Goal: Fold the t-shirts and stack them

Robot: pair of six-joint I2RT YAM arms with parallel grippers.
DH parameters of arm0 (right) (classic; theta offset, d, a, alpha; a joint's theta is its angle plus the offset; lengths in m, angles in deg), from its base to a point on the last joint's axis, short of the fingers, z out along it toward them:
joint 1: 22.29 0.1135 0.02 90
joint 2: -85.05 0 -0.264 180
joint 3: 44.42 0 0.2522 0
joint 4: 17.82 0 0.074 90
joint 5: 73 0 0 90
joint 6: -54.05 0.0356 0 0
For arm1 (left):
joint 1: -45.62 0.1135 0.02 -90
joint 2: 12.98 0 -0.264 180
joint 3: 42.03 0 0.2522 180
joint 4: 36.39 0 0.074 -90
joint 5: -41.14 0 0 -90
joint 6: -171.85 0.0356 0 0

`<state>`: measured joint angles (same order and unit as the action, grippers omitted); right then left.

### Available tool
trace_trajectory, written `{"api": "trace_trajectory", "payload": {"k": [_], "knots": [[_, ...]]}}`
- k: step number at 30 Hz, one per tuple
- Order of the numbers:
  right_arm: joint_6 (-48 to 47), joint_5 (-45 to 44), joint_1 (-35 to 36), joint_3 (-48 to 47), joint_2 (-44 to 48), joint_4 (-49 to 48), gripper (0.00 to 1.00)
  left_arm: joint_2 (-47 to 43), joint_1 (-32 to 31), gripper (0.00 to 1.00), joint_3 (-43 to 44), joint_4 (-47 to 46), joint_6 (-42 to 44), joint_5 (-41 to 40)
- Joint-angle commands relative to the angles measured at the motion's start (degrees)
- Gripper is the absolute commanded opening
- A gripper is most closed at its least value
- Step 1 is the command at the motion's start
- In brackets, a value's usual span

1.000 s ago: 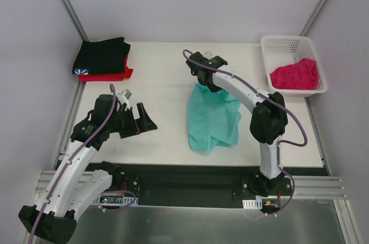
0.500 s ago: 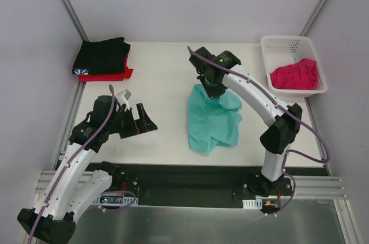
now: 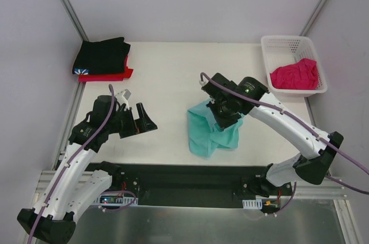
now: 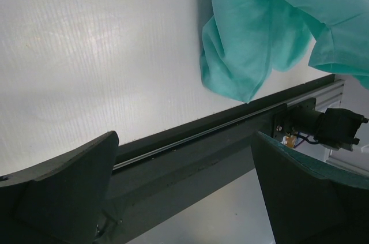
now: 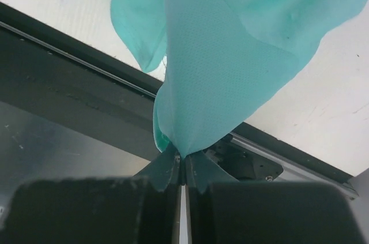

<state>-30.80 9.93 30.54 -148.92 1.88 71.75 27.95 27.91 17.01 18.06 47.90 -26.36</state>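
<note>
1. A flat white rectangular table top [image 3: 161, 77] fills the middle, matte with a faint sheen
2. Plain pale grey panel walls [image 3: 190, 2] close in the back and both sides
3. Slim silver aluminium posts [image 3: 64, 2] rise at the two back corners
4. A black metal rail [image 3: 190, 175] edges the near side, with a dull grey sheet-metal plate [image 3: 190, 224] below it
5. Light is even and diffuse; shadows are faint

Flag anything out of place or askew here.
The teal t-shirt is crumpled mid-table, one fold pinched in the right gripper. The magenta t-shirt lies bunched in the basket. The black t-shirt sits neatly on the red t-shirt.
</note>
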Motion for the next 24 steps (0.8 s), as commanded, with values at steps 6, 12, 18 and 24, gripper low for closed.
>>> {"api": "trace_trajectory", "payload": {"k": [6, 12, 18, 24], "knots": [[-4.9, 6.6, 0.2, -10.9, -15.6, 3.6, 0.02, 1.3, -0.9, 0.99, 2.7, -1.1, -0.8, -0.9], [-10.4, 6.2, -1.5, -30.5, -35.1, 5.7, 0.08, 0.6, -1.0, 0.99, 2.4, -1.1, -0.7, -1.1], [-11.4, -13.5, -2.7, -41.4, -43.2, 8.3, 0.60, 0.0, -1.1, 0.99, 1.3, -1.0, -0.6, -1.1], [-11.3, -21.0, -1.2, -26.0, -32.7, 0.0, 0.61, 0.5, -1.1, 0.99, 0.1, -1.0, -0.7, -1.8]]}}
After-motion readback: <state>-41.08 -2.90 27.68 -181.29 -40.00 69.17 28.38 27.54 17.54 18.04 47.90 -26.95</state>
